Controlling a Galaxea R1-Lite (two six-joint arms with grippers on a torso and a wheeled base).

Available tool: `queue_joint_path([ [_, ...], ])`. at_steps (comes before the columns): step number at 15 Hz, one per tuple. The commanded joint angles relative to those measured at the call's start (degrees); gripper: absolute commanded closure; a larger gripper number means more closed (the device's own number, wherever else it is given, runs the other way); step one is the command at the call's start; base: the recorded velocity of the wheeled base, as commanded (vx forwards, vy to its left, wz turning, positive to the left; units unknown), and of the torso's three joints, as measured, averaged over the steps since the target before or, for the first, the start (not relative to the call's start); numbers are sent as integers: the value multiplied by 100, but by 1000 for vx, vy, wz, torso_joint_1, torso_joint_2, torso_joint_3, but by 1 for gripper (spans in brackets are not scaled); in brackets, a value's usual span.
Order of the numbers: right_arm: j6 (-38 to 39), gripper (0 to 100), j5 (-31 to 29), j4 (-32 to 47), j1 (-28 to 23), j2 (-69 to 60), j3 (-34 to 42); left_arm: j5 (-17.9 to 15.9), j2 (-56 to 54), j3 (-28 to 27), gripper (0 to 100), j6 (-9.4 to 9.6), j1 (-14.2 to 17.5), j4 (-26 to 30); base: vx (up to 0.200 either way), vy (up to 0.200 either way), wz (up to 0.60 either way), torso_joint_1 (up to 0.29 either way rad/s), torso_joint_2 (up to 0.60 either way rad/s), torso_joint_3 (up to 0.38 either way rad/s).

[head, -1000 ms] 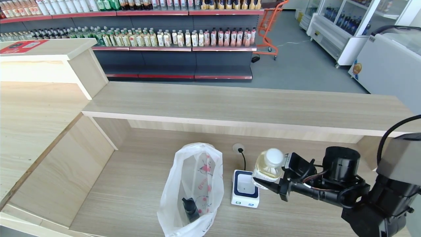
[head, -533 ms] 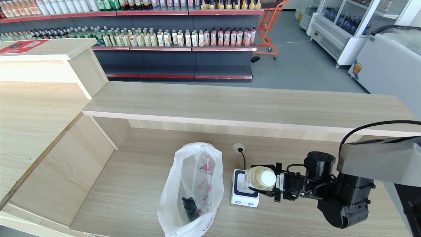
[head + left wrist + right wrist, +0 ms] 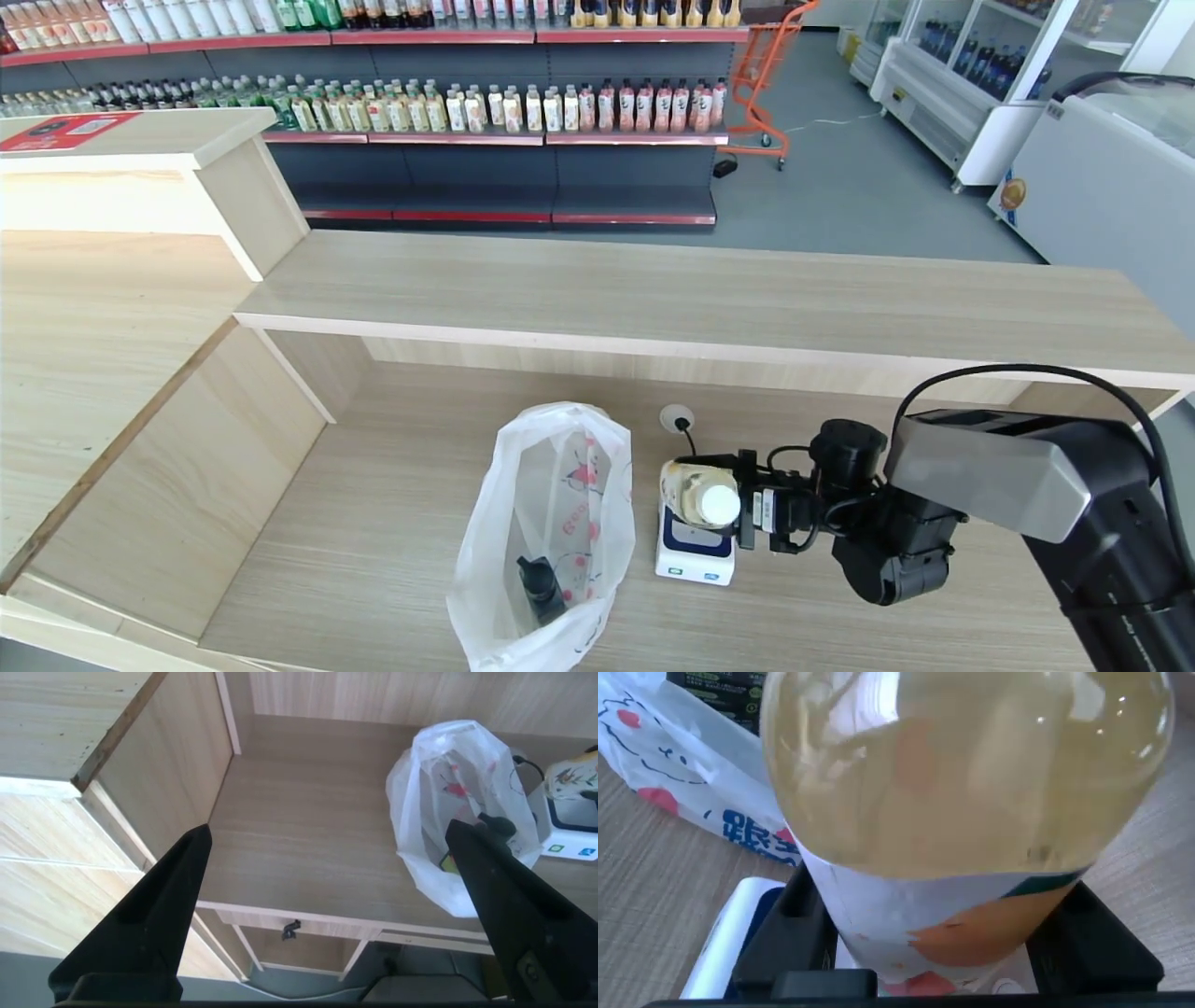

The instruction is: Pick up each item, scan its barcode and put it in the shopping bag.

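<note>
Counter (image 3: 373, 523): wooden, beneath both grippers. Shopping bag (image 3: 551, 504): white plastic, mouth open, a dark item inside, just past the right jaws' tips. Left gripper (image 3: 322, 915): jaws spread, empty, well apart from the work. Right gripper (image 3: 724, 501): jaws pinching the bottle. Scanner (image 3: 693, 555): white box directly under those jaws. Bottle (image 3: 695, 490): pale drink, tipped over above the scanner window. Handling advised: turn the label's barcode squarely toward the window, hold steady, and avoid nudging the bag.

The right pincer (image 3: 724, 499) carried the bottle (image 3: 695, 492) (now tipped sideways) over the scanner (image 3: 693, 555).
</note>
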Motion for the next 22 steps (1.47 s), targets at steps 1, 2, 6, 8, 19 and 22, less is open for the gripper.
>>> queue_joint_path([
  [1,2,100,-16,56,91,280,-204,0,-2,0,0,-1,0,0,0,0,0,0,0,0],
  [2,2,100,-25,65,91,280,-204,0,-2,0,0,-1,0,0,0,0,0,0,0,0],
  [6,46,100,2,127,-32,-89,-134,0,-2,0,0,-1,0,0,0,0,0,0,0,0],
  [8,178,100,28,100,-32,-414,121,0,-2,0,0,-1,0,0,0,0,0,0,0,0],
  [19,4379,100,-2705,1164,539,-2479,894,0,-2,0,0,-1,0,0,0,0,0,0,0,0],
  [22,4845,100,-2872,1164,1128,-1583,33,0,-2,0,0,-1,0,0,0,0,0,0,0,0],
])
